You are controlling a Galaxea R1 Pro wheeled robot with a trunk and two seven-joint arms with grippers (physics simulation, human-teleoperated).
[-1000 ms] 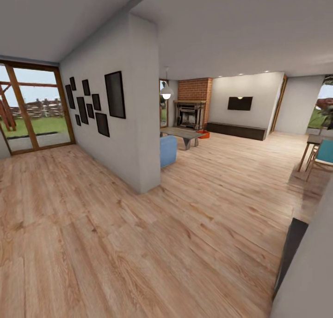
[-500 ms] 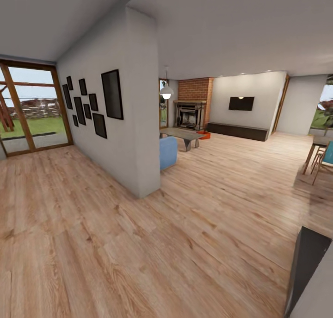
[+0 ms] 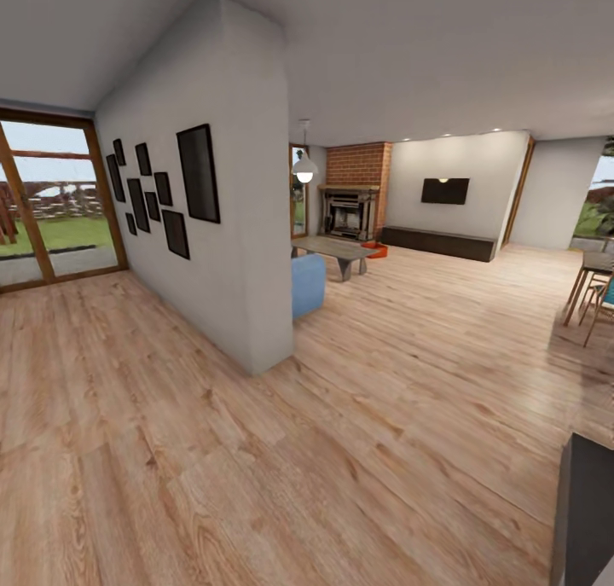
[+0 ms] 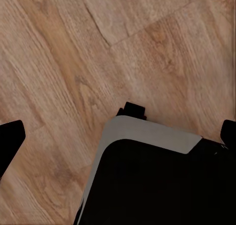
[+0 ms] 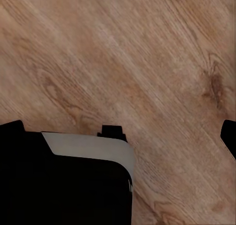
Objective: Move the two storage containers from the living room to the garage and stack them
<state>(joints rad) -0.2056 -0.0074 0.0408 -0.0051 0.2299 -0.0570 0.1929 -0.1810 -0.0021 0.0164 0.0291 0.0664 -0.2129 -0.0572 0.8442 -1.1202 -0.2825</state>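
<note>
Far across the living room, a small red-orange storage container (image 3: 375,249) sits on the light wood plank floor (image 3: 358,415), beside the coffee table (image 3: 333,246) and in front of the brick fireplace (image 3: 350,212). It is too small to tell whether it is one box or two. In the left wrist view my left gripper (image 4: 119,136) is open, its dark fingertips (image 4: 10,141) wide apart over the planks and the robot's base. The right gripper (image 5: 118,134) is open too, holding nothing, with one fingertip (image 5: 229,136) at the frame's edge.
A white partition wall (image 3: 247,228) hung with dark picture frames stands ahead on the left, a blue sofa end (image 3: 309,284) just behind it. Glazed wooden doors (image 3: 51,194) are at far left. A dining table and chairs (image 3: 593,292) stand right; a dark panel (image 3: 588,518) fills the lower right corner.
The whole head view has shifted: the partition wall looms larger and nearer, and the dark panel at lower right has slid towards the corner. Nothing in the room itself has moved.
</note>
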